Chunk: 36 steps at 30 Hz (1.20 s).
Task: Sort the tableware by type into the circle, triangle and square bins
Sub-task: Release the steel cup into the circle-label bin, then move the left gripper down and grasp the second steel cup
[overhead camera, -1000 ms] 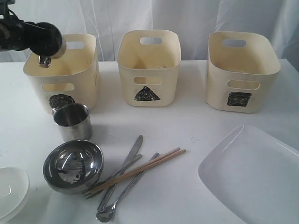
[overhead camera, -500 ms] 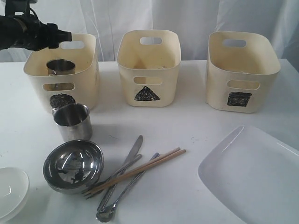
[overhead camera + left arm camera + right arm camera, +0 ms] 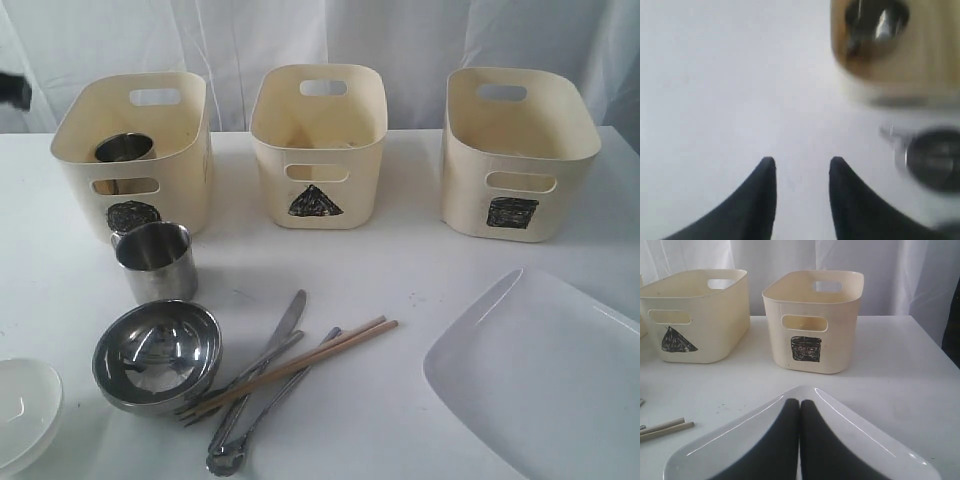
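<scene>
One steel mug (image 3: 124,148) stands inside the circle bin (image 3: 170,190). The other mug (image 3: 155,262) stands on the table in front of it, and both mugs show blurred in the left wrist view, one (image 3: 875,20) in the bin and one (image 3: 935,157) on the table. My left gripper (image 3: 801,162) is open and empty over bare table beside that bin. The steel bowl (image 3: 157,355), small white bowl (image 3: 25,405), knife (image 3: 285,325), fork (image 3: 262,358), spoon (image 3: 225,460) and chopsticks (image 3: 320,355) lie at the front. My right gripper (image 3: 800,401) is shut, empty, above the large white plate (image 3: 740,440).
The triangle bin (image 3: 318,145) stands at the back middle and the square bin (image 3: 515,150) at the back right. A white curtain hangs behind them. Only a dark bit of the left arm (image 3: 12,90) shows at the exterior view's left edge.
The left gripper let the mug go into the circle bin and pulled back to the left, almost out of the exterior view. Everything else stayed put.
</scene>
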Tool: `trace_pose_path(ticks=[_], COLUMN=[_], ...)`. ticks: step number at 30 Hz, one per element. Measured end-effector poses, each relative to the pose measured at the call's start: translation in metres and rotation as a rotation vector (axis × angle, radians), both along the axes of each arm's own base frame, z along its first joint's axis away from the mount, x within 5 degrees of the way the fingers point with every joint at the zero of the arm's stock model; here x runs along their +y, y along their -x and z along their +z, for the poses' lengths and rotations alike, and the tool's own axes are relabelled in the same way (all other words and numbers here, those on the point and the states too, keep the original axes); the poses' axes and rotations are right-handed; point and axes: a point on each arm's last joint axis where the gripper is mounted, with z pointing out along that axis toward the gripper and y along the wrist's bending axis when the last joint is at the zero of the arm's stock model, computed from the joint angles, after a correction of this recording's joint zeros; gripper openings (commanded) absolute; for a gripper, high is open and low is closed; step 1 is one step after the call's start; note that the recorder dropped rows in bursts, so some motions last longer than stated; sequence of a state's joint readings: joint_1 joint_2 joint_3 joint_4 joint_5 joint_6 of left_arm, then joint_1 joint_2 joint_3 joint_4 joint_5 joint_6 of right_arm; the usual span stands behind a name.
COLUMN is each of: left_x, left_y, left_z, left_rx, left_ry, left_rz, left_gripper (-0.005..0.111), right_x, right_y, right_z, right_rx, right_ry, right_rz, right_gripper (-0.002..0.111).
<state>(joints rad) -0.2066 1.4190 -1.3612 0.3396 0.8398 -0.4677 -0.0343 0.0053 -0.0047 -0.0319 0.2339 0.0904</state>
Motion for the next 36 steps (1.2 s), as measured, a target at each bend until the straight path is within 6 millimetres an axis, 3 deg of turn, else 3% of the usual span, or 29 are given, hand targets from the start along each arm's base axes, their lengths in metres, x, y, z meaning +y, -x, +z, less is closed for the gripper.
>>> trace_pose_path(ticks=[3, 6, 13, 20, 22, 26, 28, 31, 36], left_x=[-0.008, -0.018, -0.030, -0.034, -0.034, -0.034, -0.035, -0.037, -0.042], left_y=[0.019, 0.026, 0.028, 0.017, 0.013, 0.011, 0.009, 0.004, -0.007], left_z=[-0.022, -0.043, -0.088, -0.091, -0.089, -0.088, -0.090, -0.102, -0.127], left_rx=[0.239, 0.312, 0.264, 0.093, 0.044, 0.004, 0.012, 0.052, 0.132], left_ry=[0.031, 0.131, 0.307, 0.393, 0.391, 0.390, 0.391, 0.416, 0.469], left_rz=[-0.124, -0.182, -0.159, -0.130, -0.134, -0.136, -0.133, -0.104, -0.049], left_gripper=[0.018, 0.017, 0.017, 0.018, 0.026, 0.059, 0.070, 0.073, 0.068], right_x=[0.000, 0.000, 0.000, 0.000, 0.000, 0.000, 0.000, 0.000, 0.000], right_y=[0.000, 0.000, 0.000, 0.000, 0.000, 0.000, 0.000, 0.000, 0.000], right_z=[0.000, 0.000, 0.000, 0.000, 0.000, 0.000, 0.000, 0.000, 0.000], right_rx=[0.000, 0.000, 0.000, 0.000, 0.000, 0.000, 0.000, 0.000, 0.000], right_ry=[0.000, 0.000, 0.000, 0.000, 0.000, 0.000, 0.000, 0.000, 0.000], right_rz=[0.000, 0.000, 0.000, 0.000, 0.000, 0.000, 0.000, 0.000, 0.000], right_gripper=[0.000, 0.000, 0.000, 0.000, 0.000, 0.000, 0.000, 0.000, 0.000])
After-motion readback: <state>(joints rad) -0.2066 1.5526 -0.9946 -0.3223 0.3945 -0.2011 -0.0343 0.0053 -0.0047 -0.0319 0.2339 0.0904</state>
